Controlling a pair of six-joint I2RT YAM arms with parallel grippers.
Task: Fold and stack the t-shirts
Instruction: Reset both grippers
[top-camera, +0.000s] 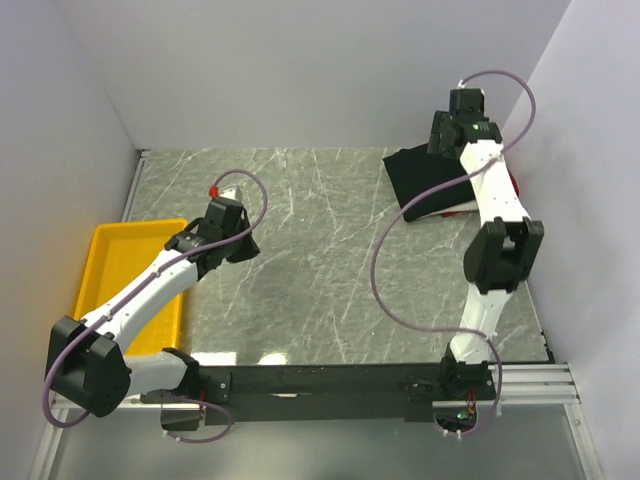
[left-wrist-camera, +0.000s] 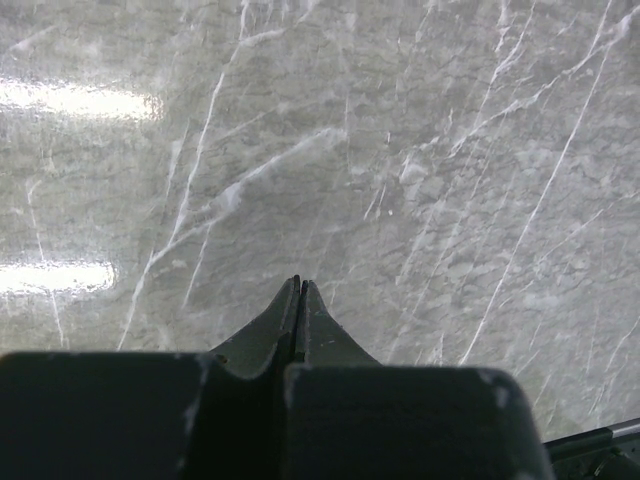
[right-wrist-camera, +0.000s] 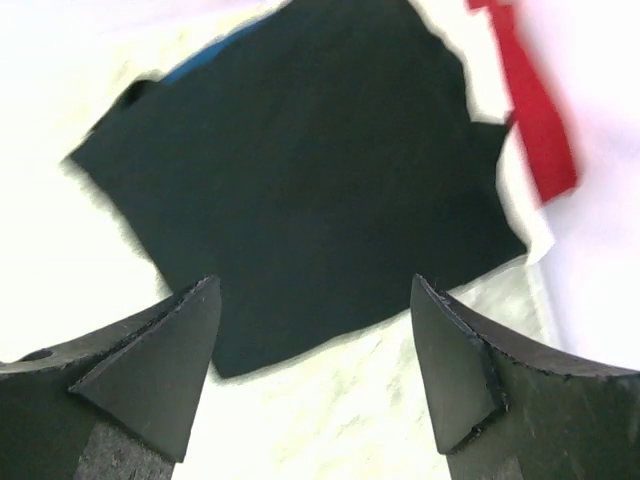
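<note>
A folded black t-shirt (top-camera: 425, 180) lies at the far right of the marble table, on top of a stack; white cloth (top-camera: 455, 213) and red cloth (top-camera: 513, 186) peek out below it. From the right wrist the black t-shirt (right-wrist-camera: 300, 170) fills the view, with a blue edge (right-wrist-camera: 205, 52), a white edge (right-wrist-camera: 520, 215) and a red t-shirt (right-wrist-camera: 535, 120) showing beside it. My right gripper (right-wrist-camera: 315, 300) hangs open above the black shirt's near edge, holding nothing. Over bare marble left of centre, my left gripper (left-wrist-camera: 299, 283) is shut and empty.
A yellow plastic tray (top-camera: 112, 262) sits at the table's left edge, under the left arm. White walls close in the table on the left, back and right. A black rail (top-camera: 330, 385) runs along the near edge.
</note>
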